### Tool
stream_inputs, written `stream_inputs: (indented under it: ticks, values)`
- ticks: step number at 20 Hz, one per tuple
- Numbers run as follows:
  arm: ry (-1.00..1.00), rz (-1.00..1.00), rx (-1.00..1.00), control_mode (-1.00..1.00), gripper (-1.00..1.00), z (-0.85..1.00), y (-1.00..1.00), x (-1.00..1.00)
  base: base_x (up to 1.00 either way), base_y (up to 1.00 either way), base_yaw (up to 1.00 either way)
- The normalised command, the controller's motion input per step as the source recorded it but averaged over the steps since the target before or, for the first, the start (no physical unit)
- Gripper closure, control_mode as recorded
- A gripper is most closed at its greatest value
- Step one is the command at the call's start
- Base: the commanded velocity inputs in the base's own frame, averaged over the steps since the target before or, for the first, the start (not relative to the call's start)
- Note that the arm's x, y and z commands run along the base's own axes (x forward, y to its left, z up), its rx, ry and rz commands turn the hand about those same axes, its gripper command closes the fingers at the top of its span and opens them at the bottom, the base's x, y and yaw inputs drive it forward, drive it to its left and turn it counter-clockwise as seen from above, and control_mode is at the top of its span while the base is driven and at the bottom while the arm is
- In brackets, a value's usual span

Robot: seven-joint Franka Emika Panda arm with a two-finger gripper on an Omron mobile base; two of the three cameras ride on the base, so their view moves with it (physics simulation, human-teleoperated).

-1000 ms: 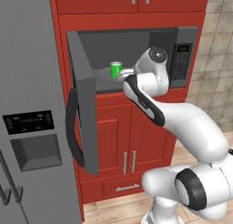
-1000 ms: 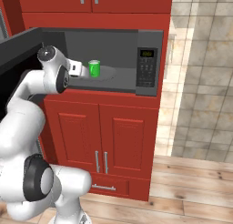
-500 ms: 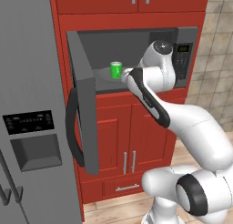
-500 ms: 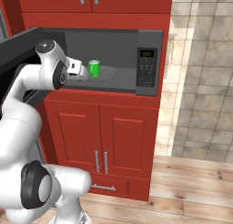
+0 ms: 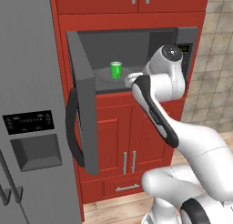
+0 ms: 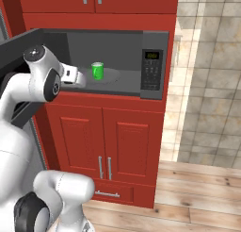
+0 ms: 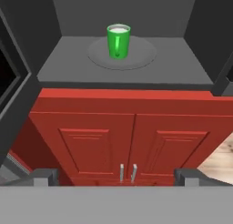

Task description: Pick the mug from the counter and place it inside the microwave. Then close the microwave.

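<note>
The green mug (image 5: 116, 69) (image 6: 97, 70) (image 7: 118, 41) stands upright on the round turntable inside the microwave (image 5: 184, 50) (image 6: 151, 70) (image 7: 68, 66). The microwave's door (image 5: 84, 114) (image 6: 19, 45) hangs wide open to the left, with its black handle (image 5: 72, 127) facing out. My gripper (image 5: 129, 78) (image 6: 77, 78) (image 7: 116, 177) is open and holds nothing. It hovers just outside the front edge of the cavity, a little short of the mug and pointing at it. The counter is out of view.
A tall grey fridge (image 5: 27, 104) stands left of the open door. Red cabinet doors (image 6: 103, 141) (image 7: 132, 145) sit below the microwave, more red cabinets above. To the right are a tiled wall (image 6: 207, 61) and wooden floor (image 6: 202, 198).
The arm has drawn back, pulling the open hand away from the mug to the microwave's mouth. The mug and door have not moved.
</note>
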Motion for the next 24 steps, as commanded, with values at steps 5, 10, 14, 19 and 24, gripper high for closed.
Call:
stream_inputs:
  ticks: [5,10,14,19,24]
  values:
    - [-0.10,0.00,0.00,-1.00,-1.00,0.00,0.00,-0.48,0.00,0.00,0.00]
    - [-0.01,0.00,0.00,-1.00,-1.00,0.05,0.00,-0.51,0.00,0.00,0.00]
    - [0.00,0.00,0.00,-1.00,-1.00,0.20,0.00,-0.53,0.00,0.00,0.00]
    - [0.00,0.00,0.00,-1.00,-1.00,0.33,0.00,-0.56,0.00,0.00,0.00]
    - [-0.10,0.00,0.00,-1.00,-1.00,0.29,0.00,-0.60,0.00,0.00,0.00]
